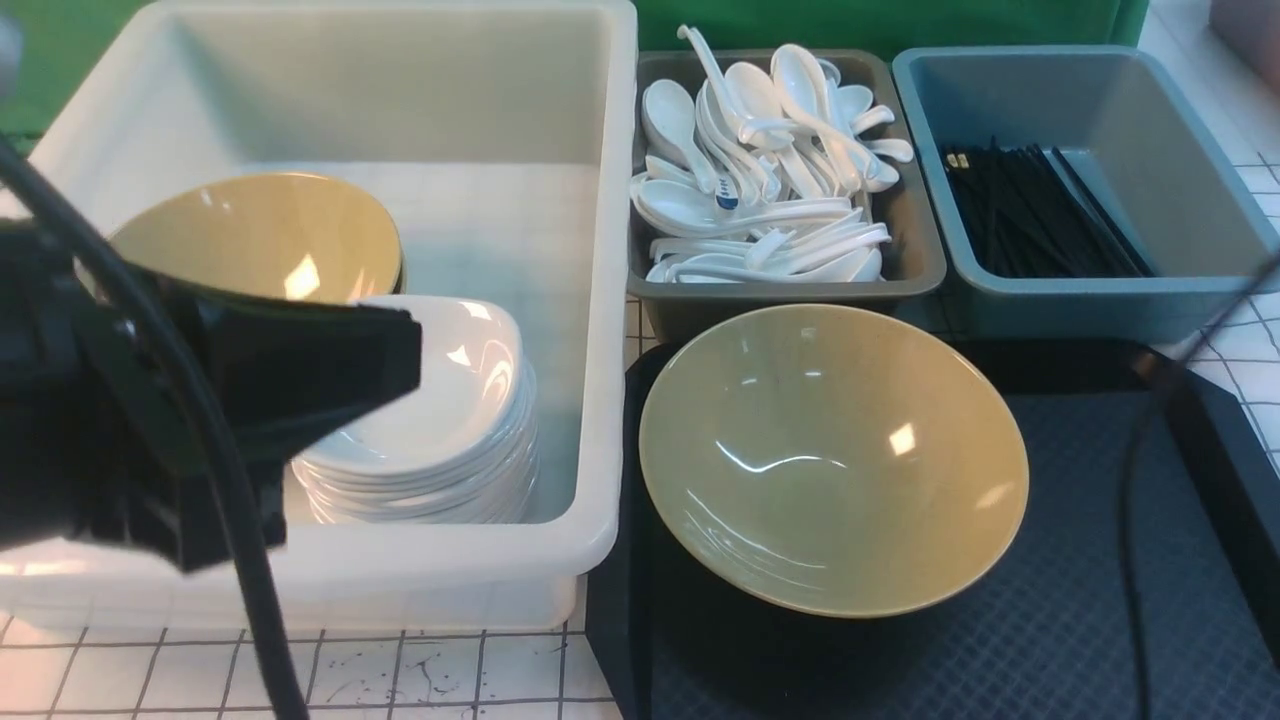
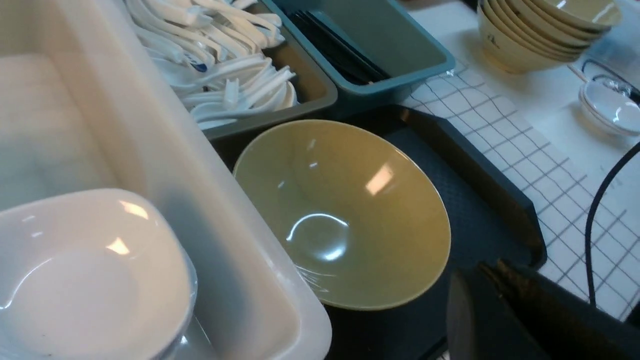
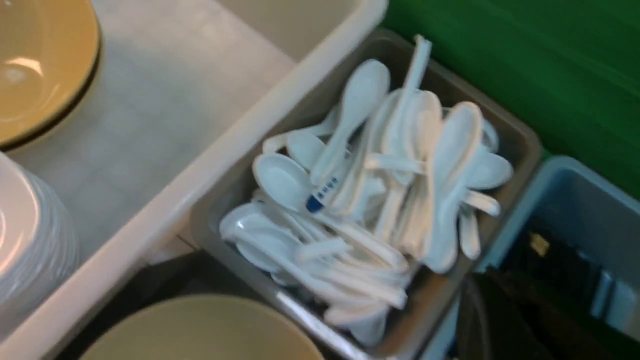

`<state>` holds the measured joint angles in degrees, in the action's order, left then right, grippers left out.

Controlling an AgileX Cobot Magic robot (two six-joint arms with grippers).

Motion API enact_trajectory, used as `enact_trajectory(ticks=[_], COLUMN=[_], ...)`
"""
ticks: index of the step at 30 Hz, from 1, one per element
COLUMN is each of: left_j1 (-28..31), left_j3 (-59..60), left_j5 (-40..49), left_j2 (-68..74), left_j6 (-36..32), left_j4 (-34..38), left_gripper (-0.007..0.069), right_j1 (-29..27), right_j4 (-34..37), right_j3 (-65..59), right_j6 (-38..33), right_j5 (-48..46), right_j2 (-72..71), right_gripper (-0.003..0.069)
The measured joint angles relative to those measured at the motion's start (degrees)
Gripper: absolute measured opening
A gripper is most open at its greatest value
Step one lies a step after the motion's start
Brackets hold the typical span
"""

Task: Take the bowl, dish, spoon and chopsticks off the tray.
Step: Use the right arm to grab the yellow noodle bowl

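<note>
R gripper (image 3: 505,325) closed, L gripper (image 1: 380,350) unclear; pinch glossy olive-yellow round bowl (image 1: 833,460) at left rim, lift level off black textured tray (image 1: 1100,600).

I've got olive bowl (image 1: 833,460) on black tray (image 1: 1100,620), L arm (image 1: 150,430) by white tub (image 1: 600,300) w/ dish stack (image 1: 450,410), spoon bin (image 1: 690,312) & chopstick bin (image 1: 1000,308) behind tray.

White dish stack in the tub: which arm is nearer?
Left. The left arm hangs over the white tub, its tip overlapping the dish stack. The right arm is outside the front view; its wrist camera faces the spoon bin.
</note>
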<state>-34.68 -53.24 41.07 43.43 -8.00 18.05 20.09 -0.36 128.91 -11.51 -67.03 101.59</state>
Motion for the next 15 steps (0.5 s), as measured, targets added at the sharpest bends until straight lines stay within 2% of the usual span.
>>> enact_trajectory(ticks=[3, 8, 9, 12, 15], left_j1=[0.0, 0.0, 0.0, 0.0, 0.0], left_j3=[0.0, 0.0, 0.0, 0.0, 0.0], left_j5=[1.0, 2.1, 2.1, 2.0, 1.1], left_j2=[0.0, 0.0, 0.0, -0.1, -0.1], left_j6=[-2.1, -8.1, -8.4, -13.5, -15.7], left_j4=[2.4, 8.2, 8.6, 12.4, 15.6], left_gripper=[-0.0001, -0.0001, -0.0001, -0.0001, -0.0001], right_j1=[0.0, 0.0, 0.0, 0.0, -0.6], right_j4=[-2.8, -4.4, -4.4, -4.4, -4.0], right_j3=[-9.8, -38.8, -39.8, -54.4, -59.9], right_j6=[3.1, 14.0, 14.4, 21.3, 24.9], right_j5=[-0.1, 0.0, 0.0, 2.4, 8.5], right_j2=[-7.5, -20.4, -20.6, -21.1, -20.0], right_gripper=[0.0025, 0.0036, 0.0036, 0.0092, 0.0176])
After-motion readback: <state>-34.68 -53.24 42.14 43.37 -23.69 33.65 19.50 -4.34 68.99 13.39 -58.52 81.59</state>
